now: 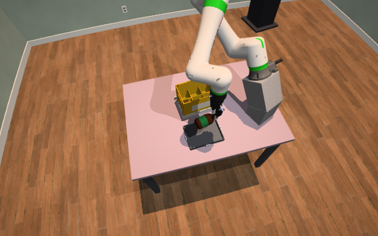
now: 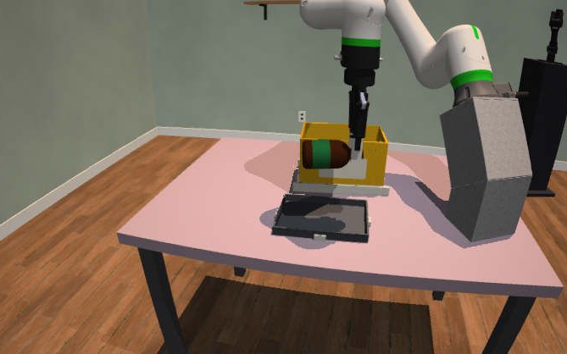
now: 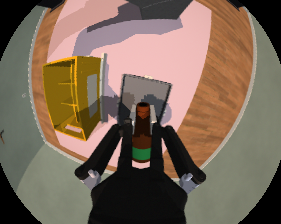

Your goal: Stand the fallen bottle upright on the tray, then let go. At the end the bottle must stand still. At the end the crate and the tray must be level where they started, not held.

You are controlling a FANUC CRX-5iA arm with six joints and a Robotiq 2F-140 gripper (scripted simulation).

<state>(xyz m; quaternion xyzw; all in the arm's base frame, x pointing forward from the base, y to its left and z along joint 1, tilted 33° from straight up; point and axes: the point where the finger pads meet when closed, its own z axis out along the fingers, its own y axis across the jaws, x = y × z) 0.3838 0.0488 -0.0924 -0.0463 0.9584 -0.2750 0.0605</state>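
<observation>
A pink table (image 2: pixel 214 197) carries a dark tray (image 2: pixel 320 233), a yellow crate (image 2: pixel 373 163) and the arm's grey pedestal (image 2: pixel 487 175).

1. The white arm (image 2: pixel 413 30), banded in green, arches up from its base and turns its wrist straight down.
2. The black gripper (image 2: pixel 358 146) hangs vertically, fingers pointing downward.
3. Its fingers are clamped on the neck of a brown bottle (image 2: pixel 324 153), which juts out sideways from between them.
</observation>
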